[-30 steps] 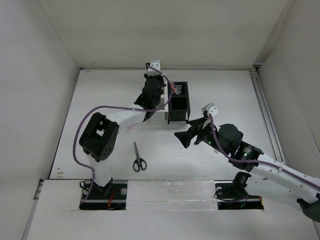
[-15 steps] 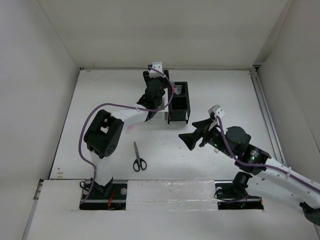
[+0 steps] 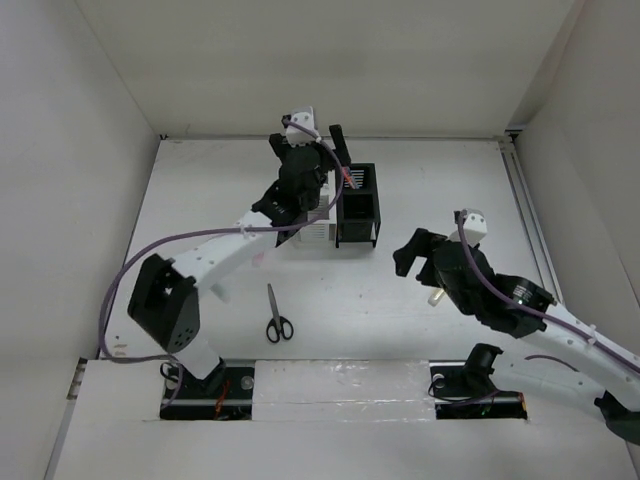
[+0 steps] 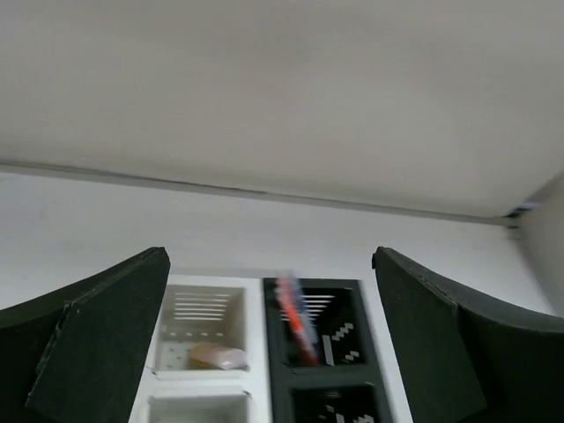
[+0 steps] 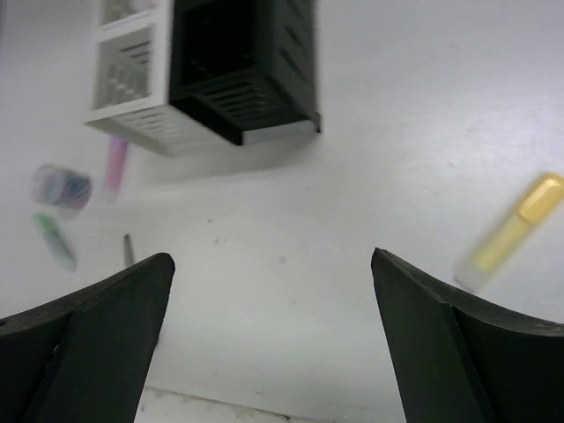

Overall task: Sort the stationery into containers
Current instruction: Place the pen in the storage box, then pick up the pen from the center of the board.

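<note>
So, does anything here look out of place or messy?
Nothing looks broken or spilled. Some stationery just lies loose on the table: the scissors toward the near edge, a yellow highlighter off on its own, and a pink pen, green pen and bluish round piece beside the white organizer.

Scissors [image 3: 277,322] flat, closed; red pen [image 4: 295,322] leaning in black organizer [image 5: 264,106].

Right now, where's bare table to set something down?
Bare: the far-right stretch between the black organizer and the right wall, and the near middle between the scissors and the yellow highlighter. Crowded: around the white organizer, with the open left gripper above it and a pink pen, round piece and green pen beside it.
</note>
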{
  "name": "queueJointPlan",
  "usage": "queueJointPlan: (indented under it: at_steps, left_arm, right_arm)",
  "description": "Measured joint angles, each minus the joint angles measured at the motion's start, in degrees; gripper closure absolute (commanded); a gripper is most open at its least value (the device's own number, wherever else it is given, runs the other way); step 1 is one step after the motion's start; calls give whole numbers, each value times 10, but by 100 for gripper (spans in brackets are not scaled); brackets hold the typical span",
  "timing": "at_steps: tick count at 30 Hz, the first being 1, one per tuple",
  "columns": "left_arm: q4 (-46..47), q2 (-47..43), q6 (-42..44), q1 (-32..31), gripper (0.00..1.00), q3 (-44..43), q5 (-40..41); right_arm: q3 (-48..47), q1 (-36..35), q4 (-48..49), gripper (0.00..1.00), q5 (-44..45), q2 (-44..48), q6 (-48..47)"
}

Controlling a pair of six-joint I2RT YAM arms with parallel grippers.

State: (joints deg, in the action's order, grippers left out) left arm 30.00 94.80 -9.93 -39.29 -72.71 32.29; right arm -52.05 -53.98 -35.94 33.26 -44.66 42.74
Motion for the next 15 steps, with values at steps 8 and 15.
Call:
queueJointPlan:
  at_steps: [8, 15]
  left_arm:
    - [-153, -196, -122, -27, 0, 2, -38]
    - [-226, -247, -173, -26, 0, 50, -66]
  right_arm:
    - [73, 6, -140, 0, 83, 0, 213]
    - [99, 74, -177, 1, 100, -53, 278]
